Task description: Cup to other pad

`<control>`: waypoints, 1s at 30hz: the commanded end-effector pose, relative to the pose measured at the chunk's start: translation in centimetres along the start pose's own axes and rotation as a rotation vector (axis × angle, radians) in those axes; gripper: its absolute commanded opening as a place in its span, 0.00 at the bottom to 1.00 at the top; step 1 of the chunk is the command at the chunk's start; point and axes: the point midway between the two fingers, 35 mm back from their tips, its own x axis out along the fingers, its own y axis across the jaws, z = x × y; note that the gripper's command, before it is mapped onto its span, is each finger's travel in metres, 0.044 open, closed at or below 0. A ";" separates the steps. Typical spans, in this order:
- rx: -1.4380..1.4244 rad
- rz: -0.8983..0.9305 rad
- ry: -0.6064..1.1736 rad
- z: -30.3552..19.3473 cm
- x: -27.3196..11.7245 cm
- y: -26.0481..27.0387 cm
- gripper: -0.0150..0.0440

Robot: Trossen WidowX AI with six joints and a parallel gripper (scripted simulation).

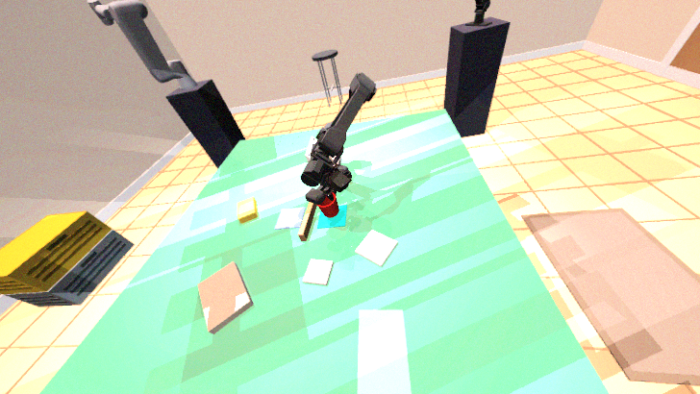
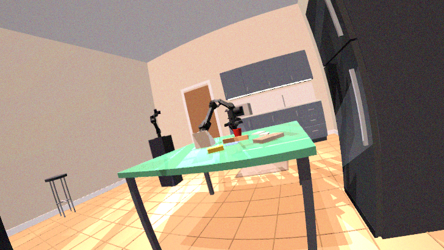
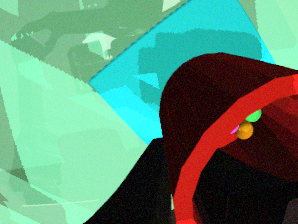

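Note:
The red cup (image 1: 329, 206) (image 2: 237, 132) (image 3: 220, 122) is upright or nearly so, over the cyan pad (image 1: 341, 222) (image 3: 117, 82). Whether its base touches the pad cannot be told. My gripper (image 1: 327, 196) (image 2: 235, 127) (image 3: 172, 144) is shut on the cup's wall at the rim, with one dark finger outside and one inside. In the wrist view, a green marble (image 3: 253, 115), an orange marble (image 3: 244, 131) and part of a pink marble (image 3: 234, 129) show inside the cup. The pale lavender pad (image 1: 287, 219) (image 2: 231, 144) lies on the other side of the wooden bar.
The wooden bar (image 1: 307, 223) (image 2: 235, 139) lies between the two pads, close beside the cup. A yellow block (image 1: 246, 210) (image 2: 215, 149), a tan slab (image 1: 224, 296) (image 2: 268, 138) and white tiles (image 1: 376, 247) (image 1: 318, 272) lie on the green table (image 1: 440, 303) (image 2: 186, 160).

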 end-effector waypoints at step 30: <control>0.000 0.002 -0.001 0.0 1.6 0.1 0.47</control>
